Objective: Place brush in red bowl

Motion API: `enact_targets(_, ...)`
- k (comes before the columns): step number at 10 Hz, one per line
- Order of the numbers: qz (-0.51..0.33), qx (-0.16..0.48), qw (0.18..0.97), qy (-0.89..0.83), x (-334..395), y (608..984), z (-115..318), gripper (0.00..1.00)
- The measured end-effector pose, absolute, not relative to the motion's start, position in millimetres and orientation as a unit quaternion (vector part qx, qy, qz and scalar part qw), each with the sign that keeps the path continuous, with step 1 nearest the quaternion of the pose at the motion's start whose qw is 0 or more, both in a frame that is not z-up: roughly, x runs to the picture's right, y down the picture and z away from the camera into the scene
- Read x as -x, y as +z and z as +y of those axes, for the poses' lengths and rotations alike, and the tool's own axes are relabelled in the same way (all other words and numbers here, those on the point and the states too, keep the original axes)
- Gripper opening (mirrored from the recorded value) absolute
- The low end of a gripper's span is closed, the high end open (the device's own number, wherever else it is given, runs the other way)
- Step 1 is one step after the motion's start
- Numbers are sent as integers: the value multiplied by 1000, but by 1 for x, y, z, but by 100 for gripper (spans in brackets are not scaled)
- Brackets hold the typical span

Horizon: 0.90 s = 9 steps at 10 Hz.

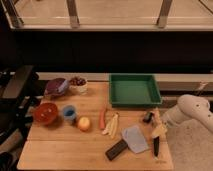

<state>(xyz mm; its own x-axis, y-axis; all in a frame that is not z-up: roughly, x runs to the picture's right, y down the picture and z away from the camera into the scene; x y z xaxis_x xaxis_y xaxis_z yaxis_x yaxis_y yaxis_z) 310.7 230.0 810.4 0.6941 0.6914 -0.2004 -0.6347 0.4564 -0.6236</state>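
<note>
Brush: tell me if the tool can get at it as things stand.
Probably yes: the tool hangs by the brush's upper end, and nothing lies on it, though the cleaver sits close beside.

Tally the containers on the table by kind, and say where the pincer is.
Bowls: 3 (red bowl, purple bowl, small pale bowl)
Cups: 1 (blue cup)
Trays: 1 (green tray)
Total: 5
Pincer: at the table's right edge, by the brush.
</note>
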Motion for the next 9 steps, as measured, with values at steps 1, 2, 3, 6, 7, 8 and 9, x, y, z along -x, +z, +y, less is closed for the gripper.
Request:
enact_targets(1,-40,351,848,394,-310,816,235,80)
enact_targets(2,-41,356,845,397,-309,820,240,78)
enact_targets(3,-44,359,841,403,-309,821,242,68)
enact_targets(6,-45,360,840,403,-308,819,242,40)
enact_targets(7,-45,360,840,403,-308,819,241,29)
enact_targets(8,-45,360,840,403,-308,818,240,20)
enact_targets(9,-45,363,840,401,-307,818,241,9)
